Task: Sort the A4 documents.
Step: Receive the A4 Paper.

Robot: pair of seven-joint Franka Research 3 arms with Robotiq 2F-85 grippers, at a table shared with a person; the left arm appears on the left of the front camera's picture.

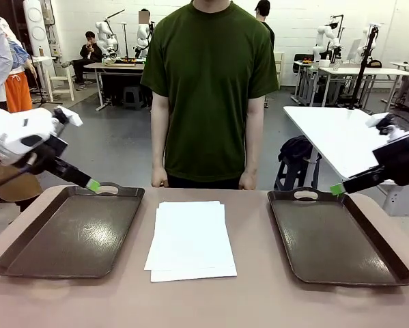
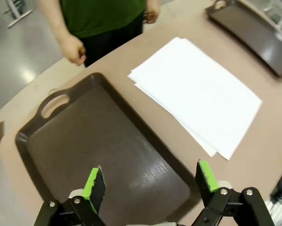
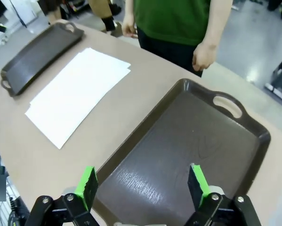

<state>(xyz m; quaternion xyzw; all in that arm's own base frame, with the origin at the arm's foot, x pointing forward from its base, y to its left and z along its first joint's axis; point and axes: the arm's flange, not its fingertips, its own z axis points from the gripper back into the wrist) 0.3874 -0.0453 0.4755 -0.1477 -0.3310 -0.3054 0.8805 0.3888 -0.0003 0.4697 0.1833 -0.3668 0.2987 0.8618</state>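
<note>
A loose stack of white A4 documents (image 1: 190, 239) lies flat in the middle of the table, between two dark brown trays. From the left wrist the sheets (image 2: 197, 92) sit past the left tray's right rim. From the right wrist the stack (image 3: 77, 94) lies to the left of the right tray. My left gripper (image 1: 93, 185) hovers over the far end of the left tray (image 1: 67, 236), open and holding nothing (image 2: 150, 183). Over the far end of the right tray (image 1: 337, 236) hangs my right gripper (image 1: 336, 189), also open with nothing between its fingers (image 3: 141, 186).
A person in a green shirt (image 1: 207, 89) stands at the far edge, hands hanging by the table's rim. Both trays (image 2: 98, 141) (image 3: 188, 141) hold nothing. Another white table (image 1: 334, 133) stands behind at the right.
</note>
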